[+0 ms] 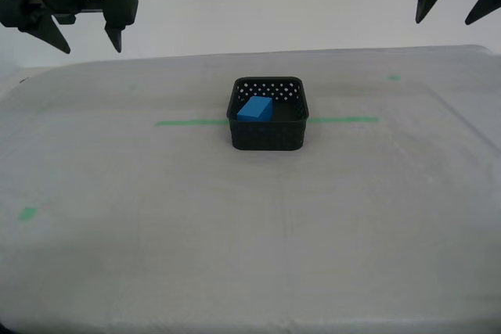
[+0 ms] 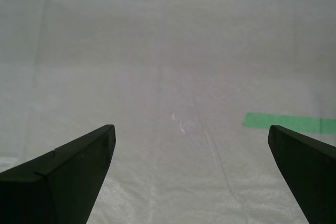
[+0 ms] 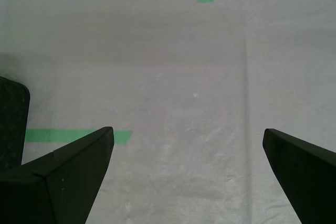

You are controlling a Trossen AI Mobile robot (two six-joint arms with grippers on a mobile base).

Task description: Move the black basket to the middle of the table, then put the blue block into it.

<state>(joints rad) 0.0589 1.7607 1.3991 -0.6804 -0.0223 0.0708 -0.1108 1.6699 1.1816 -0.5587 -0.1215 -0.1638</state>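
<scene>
The black basket stands on the table at the middle, on the green tape line. The blue block lies inside it, leaning against the wall on the exterior view's left. My first gripper hangs open and empty high at the exterior view's right; its wrist view shows a corner of the basket to one side. My second gripper hangs open and empty high at the exterior view's left; its wrist view shows only cloth and tape.
Small green tape marks lie at the far right and near left of the table. The tape line's ends show in the wrist views. A white wall stands behind the table.
</scene>
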